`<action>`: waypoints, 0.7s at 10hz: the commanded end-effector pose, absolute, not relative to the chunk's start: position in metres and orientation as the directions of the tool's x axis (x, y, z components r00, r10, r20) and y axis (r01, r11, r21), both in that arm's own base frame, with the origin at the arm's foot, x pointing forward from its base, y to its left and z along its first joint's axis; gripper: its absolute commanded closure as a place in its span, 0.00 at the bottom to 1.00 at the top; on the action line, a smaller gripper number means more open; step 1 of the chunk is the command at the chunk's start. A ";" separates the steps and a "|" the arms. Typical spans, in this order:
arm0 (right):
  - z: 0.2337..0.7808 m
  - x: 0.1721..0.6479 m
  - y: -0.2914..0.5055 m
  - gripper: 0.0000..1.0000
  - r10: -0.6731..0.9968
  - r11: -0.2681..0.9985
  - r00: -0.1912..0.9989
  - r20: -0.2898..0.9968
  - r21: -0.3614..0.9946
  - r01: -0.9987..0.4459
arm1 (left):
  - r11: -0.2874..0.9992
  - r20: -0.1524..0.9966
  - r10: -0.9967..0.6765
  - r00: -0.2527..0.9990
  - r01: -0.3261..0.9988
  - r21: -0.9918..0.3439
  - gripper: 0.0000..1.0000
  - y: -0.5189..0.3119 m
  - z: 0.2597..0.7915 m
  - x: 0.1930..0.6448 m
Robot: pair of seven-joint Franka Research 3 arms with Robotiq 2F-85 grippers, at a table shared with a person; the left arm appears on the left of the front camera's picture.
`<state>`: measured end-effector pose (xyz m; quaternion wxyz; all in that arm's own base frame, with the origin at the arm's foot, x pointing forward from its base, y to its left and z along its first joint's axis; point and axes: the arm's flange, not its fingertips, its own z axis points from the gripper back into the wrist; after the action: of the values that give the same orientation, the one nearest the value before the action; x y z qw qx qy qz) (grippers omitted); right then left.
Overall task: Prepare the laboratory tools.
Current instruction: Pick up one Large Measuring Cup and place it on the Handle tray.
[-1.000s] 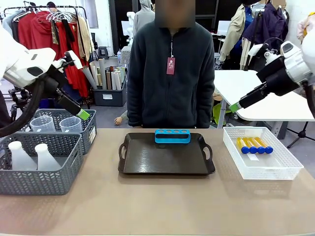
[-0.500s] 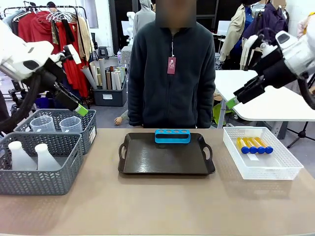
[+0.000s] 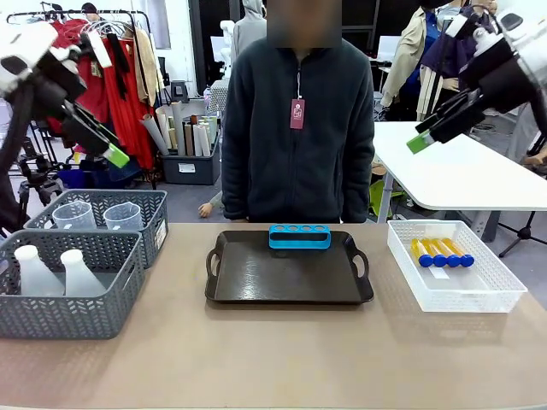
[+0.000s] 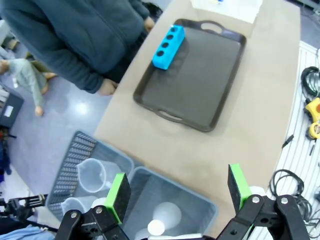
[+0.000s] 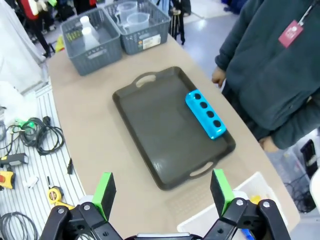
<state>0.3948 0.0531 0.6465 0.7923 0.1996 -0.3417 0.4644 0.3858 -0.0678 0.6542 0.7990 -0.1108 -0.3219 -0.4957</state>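
Front view. The left claw (image 3: 109, 148) hangs high over the desk's (image 3: 273, 359) left end, clear of everything. Well below it stand two grey baskets (image 3: 68, 312): the nearer holds two white conical flasks (image 3: 81, 275), the farther two clear measuring cups (image 3: 124, 218). The right claw (image 3: 426, 137) hangs equally high at the opposite end. Below it and slightly outward sits a white basket (image 3: 457, 303) with four amber tubes (image 3: 442, 253), blue-capped, lying side by side. Between the claws, low down, a dark tray (image 3: 282, 278) carries only a blue tube rack (image 3: 300, 236) at its far edge, its holes unfilled. A person (image 3: 295, 128) stands behind the desk.

Left wrist view. The left claw (image 4: 178, 192) is released, fingers spread wide with nothing between them. The grey baskets (image 4: 205, 210) lie directly beneath; one measuring cup (image 4: 92, 172) shows just beside the left finger, and a flask top sits under the gap. The tray (image 4: 200, 75) and tube rack (image 4: 168, 46) lie well ahead.

Right wrist view. The right claw (image 5: 162, 192) is likewise released and empty. The tray (image 5: 160, 130) lies just ahead of it; the white basket (image 5: 210, 220) sits under its right finger, contents mostly hidden.

Assessment. No tool is on the tray or in the rack. By this evidence the task is at its outset: tubes, cups and flasks all remain to be fetched.
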 end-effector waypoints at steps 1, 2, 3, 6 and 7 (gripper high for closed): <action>0.654 0.408 0.038 0.00 0.585 0.470 0.317 0.746 0.007 -0.883 | 0.472 0.608 -0.745 0.273 0.861 0.192 0.00 -0.062 0.670 0.387; 0.656 0.410 0.034 0.00 0.586 0.482 0.325 0.742 0.003 -0.876 | 0.475 0.613 -0.739 0.279 0.861 0.180 0.00 -0.060 0.669 0.388; 0.658 0.411 0.030 0.00 0.593 0.490 0.329 0.735 -0.005 -0.872 | 0.483 0.622 -0.728 0.287 0.859 0.170 0.00 -0.057 0.667 0.390; 0.659 0.415 0.026 0.00 0.599 0.492 0.331 0.729 -0.010 -0.870 | 0.499 0.634 -0.716 0.292 0.850 0.171 0.00 -0.052 0.667 0.394; 0.660 0.416 0.028 0.00 0.593 0.510 0.329 0.736 -0.027 -0.860 | 0.502 0.635 -0.714 0.295 0.848 0.171 0.00 -0.052 0.667 0.395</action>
<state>0.4124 0.0267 0.6565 0.8032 0.1849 -0.3407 0.4523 0.3929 -0.0562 0.6674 0.8038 -0.0978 -0.3279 -0.4867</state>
